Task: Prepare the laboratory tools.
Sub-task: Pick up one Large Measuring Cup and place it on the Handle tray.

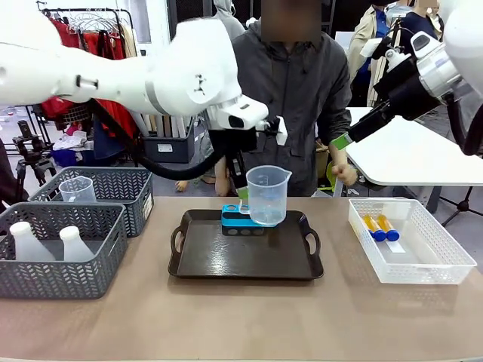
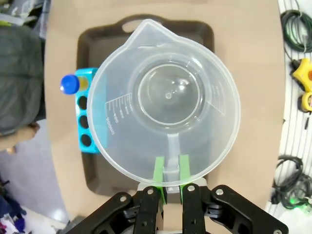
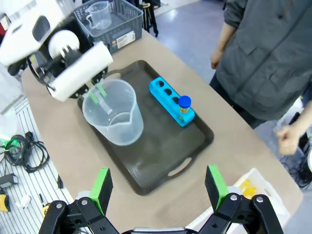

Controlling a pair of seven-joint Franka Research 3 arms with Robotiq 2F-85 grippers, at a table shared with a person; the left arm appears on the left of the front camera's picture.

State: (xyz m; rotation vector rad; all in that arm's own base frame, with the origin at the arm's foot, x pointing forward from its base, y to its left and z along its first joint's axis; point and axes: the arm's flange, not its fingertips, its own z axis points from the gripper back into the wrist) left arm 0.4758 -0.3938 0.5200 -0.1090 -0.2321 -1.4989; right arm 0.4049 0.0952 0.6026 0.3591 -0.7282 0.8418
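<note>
As the left gripper hangs over the dark tray in the front view, clamped on the handle of the clear beaker, the beaker seems lifted, just in front of the blue tube rack. It should go down upright on bare tray, clear of the rack.

From the left wrist, the green pads pinch the handle squarely, and one capped test tube stands in the rack's end hole.

From the right wrist, the right gripper spreads wide, empty, above the desk.
</note>
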